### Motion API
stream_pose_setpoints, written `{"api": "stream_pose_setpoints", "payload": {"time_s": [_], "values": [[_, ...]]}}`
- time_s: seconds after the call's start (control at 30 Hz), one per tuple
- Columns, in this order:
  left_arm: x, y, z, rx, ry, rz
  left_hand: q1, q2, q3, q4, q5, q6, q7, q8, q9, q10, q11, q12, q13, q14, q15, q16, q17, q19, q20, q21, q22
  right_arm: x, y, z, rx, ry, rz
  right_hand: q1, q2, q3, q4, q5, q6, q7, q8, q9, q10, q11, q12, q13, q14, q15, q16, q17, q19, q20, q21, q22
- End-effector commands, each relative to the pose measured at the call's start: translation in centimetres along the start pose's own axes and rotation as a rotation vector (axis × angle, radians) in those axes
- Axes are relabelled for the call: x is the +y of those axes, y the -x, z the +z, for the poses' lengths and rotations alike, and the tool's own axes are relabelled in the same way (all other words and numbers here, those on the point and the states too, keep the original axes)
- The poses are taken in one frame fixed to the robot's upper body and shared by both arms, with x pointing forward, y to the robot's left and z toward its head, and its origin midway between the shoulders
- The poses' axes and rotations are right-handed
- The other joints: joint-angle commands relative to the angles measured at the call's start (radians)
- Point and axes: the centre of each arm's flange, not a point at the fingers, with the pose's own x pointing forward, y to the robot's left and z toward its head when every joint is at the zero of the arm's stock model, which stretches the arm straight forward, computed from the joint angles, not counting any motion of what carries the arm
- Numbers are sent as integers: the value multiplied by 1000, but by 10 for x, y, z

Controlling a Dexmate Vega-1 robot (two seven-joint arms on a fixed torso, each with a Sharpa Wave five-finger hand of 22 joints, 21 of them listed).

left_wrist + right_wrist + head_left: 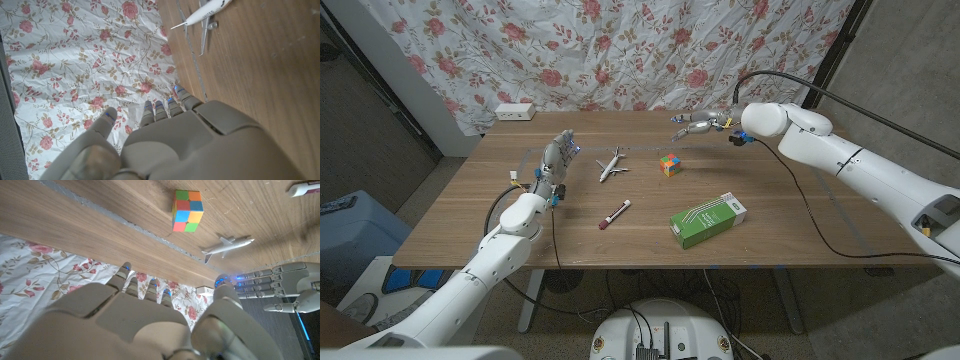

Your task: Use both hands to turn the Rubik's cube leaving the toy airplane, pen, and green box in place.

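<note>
Neither hand has reached the Rubik's cube (668,164) yet, so the step in hand looks like the approach. The cube sits on the tabletop (780,225) a little toward the far edge and near the middle of its width, touching nothing. The right hand (698,124) hovers beyond the cube, close to the far edge, fingers apart and holding nothing. The left hand (555,160) stands toward the tabletop's left edge, fingers extended level toward the far edge and apart, also empty — well apart from the cube.

To do this well, I would bring the hands in from opposite sides so they meet the cube together, one bracing the lower layers and the other twisting the top. The left hand's straight path crosses the toy airplane (611,165), which lies just beside the cube, so that hand should lift over it or come round on the near side. The pen (614,214) and green box (708,220) lie nearer the front edge, clear of both routes.

The cube has no long axis — it stands flat on one face, its sides turned slightly askew to the tabletop's edges.
</note>
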Motion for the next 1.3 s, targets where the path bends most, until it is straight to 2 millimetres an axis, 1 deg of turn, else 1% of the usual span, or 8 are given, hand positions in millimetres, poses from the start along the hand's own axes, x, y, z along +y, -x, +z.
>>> {"api": "stream_pose_setpoints", "payload": {"time_s": [0.03,0.27,0.4,0.87,1.0,1.07,1.13,1.3], "values": [[1,5,-6,15,0,19,-1,55,0,-3,4,-7,-5,-1,2,-2,0,-2,3,1,-49,3,5,1,-29,4,6,-14,-14,15,13,168,118,23,-1,14,0,1,-7,-11,11,3,-11,-7,6,6,-3,17,7,0,-4,12,5,2],[3,12,-9,25,-2,40,-2,57,0,-1,4,4,2,4,2,11,6,2,3,12,-45,6,5,8,-28,7,6,-16,-21,21,17,220,158,52,-9,24,-2,3,-13,-13,17,5,-10,-12,10,7,0,27,12,-2,-5,31,6,1],[3,17,-11,18,-3,63,-2,58,0,-1,4,5,1,4,2,12,6,2,3,13,-46,6,5,9,-28,7,6,-17,-24,22,21,248,181,69,-17,30,-3,5,-11,2,22,6,-11,-13,11,8,-2,30,13,-4,-9,36,5,1],[3,33,-13,18,15,108,-1,59,1,-1,5,12,4,5,2,19,9,3,3,22,-45,7,5,13,-29,7,5,-13,-36,27,36,381,226,106,-29,42,-3,6,-23,12,24,7,-9,-20,15,10,-4,33,16,-6,-14,34,7,1],[2,36,-13,24,16,115,-1,59,1,0,5,14,5,5,2,19,10,3,3,22,-44,6,5,13,-29,7,5,-10,-40,29,44,423,223,129,-34,51,-3,5,-14,9,32,8,4,-22,21,11,8,31,22,-7,-4,31,11,1],[2,37,-12,29,13,118,-1,59,1,0,5,13,5,5,2,19,9,3,3,22,-44,6,5,13,-28,7,5,-9,-40,30,48,434,220,151,-40,59,-3,5,-8,10,37,9,16,-23,25,12,23,27,28,-8,12,23,16,1],[2,37,-12,34,17,114,-1,60,2,0,5,13,6,5,2,19,9,2,3,22,-44,6,5,14,-29,7,5,-7,-42,31,49,465,210,180,-53,67,-4,4,12,9,48,10,32,-27,30,13,37,19,33,-9,31,5,21,1],[2,37,-14,44,19,97,-2,60,2,0,5,13,6,4,2,20,11,2,3,22,-44,5,5,15,-28,7,5,-3,-46,31,40,494,217,219,-73,77,-4,5,37,3,60,11,57,-34,36,14,59,6,41,-11,56,-5,24,1]]}}
